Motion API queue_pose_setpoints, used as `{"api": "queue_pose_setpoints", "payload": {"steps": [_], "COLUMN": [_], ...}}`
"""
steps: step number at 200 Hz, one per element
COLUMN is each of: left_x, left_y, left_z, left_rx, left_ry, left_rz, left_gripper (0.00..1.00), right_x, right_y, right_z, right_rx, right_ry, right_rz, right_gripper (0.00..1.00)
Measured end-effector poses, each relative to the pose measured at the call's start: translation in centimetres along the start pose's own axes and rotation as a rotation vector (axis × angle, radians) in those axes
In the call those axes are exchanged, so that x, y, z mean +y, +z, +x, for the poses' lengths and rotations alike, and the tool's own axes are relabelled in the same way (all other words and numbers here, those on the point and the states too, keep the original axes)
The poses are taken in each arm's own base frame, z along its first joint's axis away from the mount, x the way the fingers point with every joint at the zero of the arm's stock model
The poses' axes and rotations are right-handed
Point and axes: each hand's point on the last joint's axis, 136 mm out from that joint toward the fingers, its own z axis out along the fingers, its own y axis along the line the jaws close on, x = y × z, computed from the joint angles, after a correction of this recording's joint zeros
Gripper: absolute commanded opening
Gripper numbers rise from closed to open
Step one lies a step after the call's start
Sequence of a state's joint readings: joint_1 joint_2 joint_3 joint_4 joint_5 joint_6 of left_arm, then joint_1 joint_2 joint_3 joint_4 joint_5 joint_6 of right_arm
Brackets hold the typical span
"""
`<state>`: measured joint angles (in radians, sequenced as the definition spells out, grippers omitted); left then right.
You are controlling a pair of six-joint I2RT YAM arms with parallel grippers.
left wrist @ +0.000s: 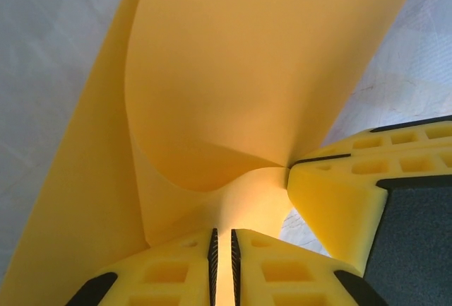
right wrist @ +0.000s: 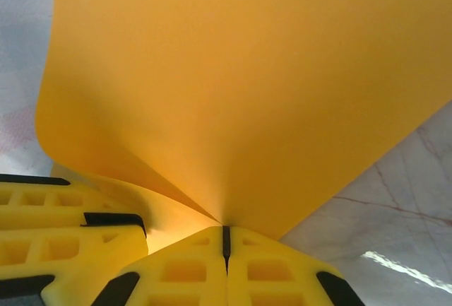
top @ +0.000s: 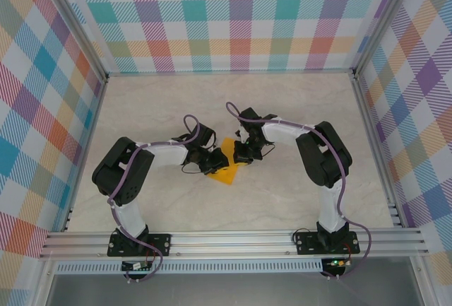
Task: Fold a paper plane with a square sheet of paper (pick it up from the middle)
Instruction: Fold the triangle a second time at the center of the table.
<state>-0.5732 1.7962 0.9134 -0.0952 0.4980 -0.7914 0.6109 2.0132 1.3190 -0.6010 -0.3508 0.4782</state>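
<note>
The table [top: 296, 108] is the widest thing here. Over it the left arm [top: 131, 172] and the right arm [top: 321, 154] bend inward and meet near the centre, I think because the paper must be taken from its middle.

The square sheet of paper [top: 227, 172] lies between them, one corner pointing toward the bases. In the wrist views it rises from the pinch in a soft curved flap. To my judgement, a fold is started but not yet pressed flat.

The left gripper [left wrist: 222, 239] is part open around the paper, and a thin strip passes between its pads. The right gripper [right wrist: 226, 232] is closed, with the paper coming out of the seam. They are just beside each other, probably to keep the paper tight.

From above, the grippers cover most of the sheet, so I cannot tell its outline or any crease. The wrist views cut off its edges.
</note>
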Motion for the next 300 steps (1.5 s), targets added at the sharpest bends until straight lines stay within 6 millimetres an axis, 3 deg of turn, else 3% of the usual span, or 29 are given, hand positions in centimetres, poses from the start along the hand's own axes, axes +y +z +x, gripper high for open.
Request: {"api": "queue_pose_setpoints", "payload": {"steps": [107,143,175,203,261,300], "left_x": [0.2,0.2,0.2,0.3,0.3,0.3], "left_y": [0.3,0.3,0.3,0.3,0.3,0.3], "left_z": [0.2,0.2,0.2,0.2,0.2,0.2], "left_rx": [0.025,0.037,0.04,0.044,0.046,0.049], "left_ry": [-0.007,0.002,0.007,0.01,0.016,0.014], "left_rz": [-0.011,-0.026,-0.029,-0.035,-0.038,-0.041], "left_gripper": [0.15,0.14,0.14,0.13,0.13,0.12], "right_x": [-0.1,-0.3,0.0,0.9,2.0,1.3], "right_y": [-0.1,-0.2,-1.9,-3.5,-2.6,-0.7], "right_z": [-0.1,-0.2,-0.3,-0.6,-0.3,0.0], "right_rx": [-0.006,-0.016,-0.061,-0.106,-0.078,-0.027], "right_ry": [0.003,0.01,0.004,-0.017,-0.022,0.001], "right_rz": [0.009,0.022,0.043,0.028,-0.029,-0.031], "right_gripper": [0.04,0.15,0.19,0.14,0.11,0.1]}}
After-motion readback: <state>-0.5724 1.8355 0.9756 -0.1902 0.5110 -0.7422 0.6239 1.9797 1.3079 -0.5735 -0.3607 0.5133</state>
